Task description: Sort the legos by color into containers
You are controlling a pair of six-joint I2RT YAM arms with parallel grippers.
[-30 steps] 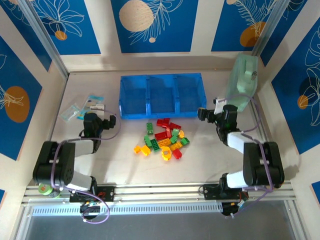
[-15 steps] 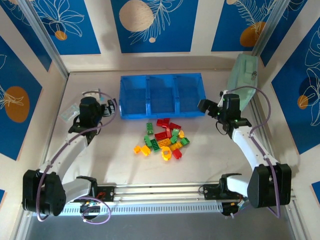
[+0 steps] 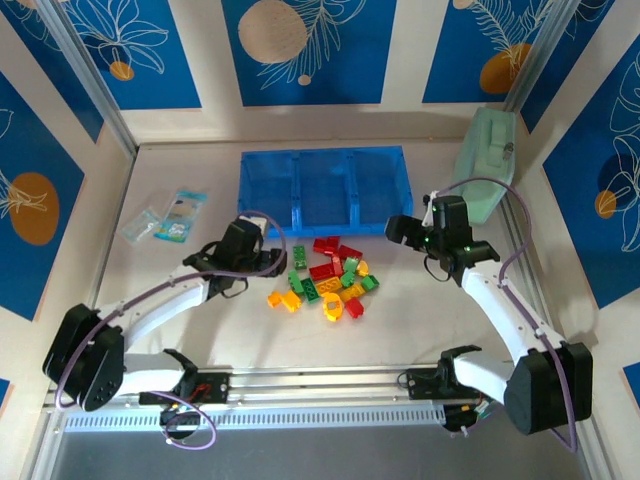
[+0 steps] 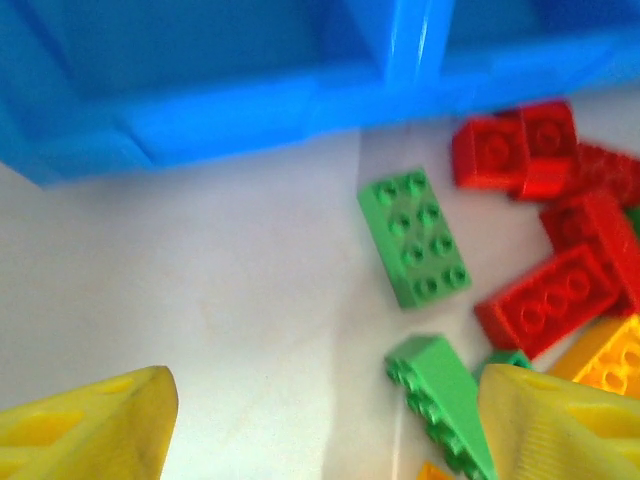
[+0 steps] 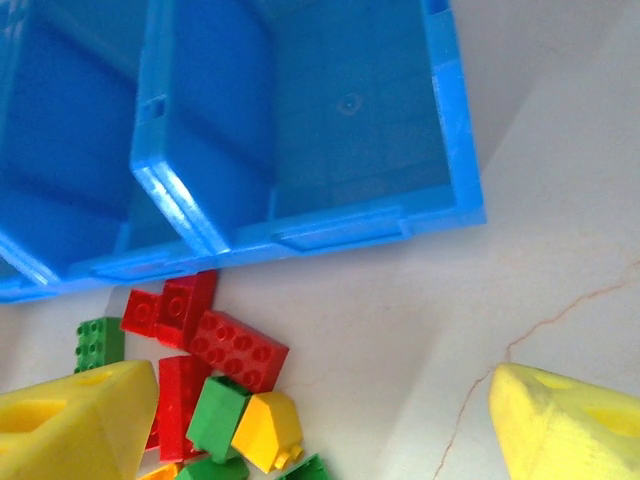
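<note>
top: legos [image 3: 325,280] heaped on the surface just before the containers [image 3: 323,231], my left claw [image 3: 265,262] wide at the heap's left edge, right claw [image 3: 398,228] wide off its right | left wrist: green brick [image 4: 415,238] beside crowded red bricks [image 4: 545,295], I could pinch two colours | right wrist: nothing held, a low pass may clip the tray wall [image 5: 455,150]

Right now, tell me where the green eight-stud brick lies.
In the left wrist view, the green eight-stud brick lies just in front of the blue tray, left of the red bricks.
</note>
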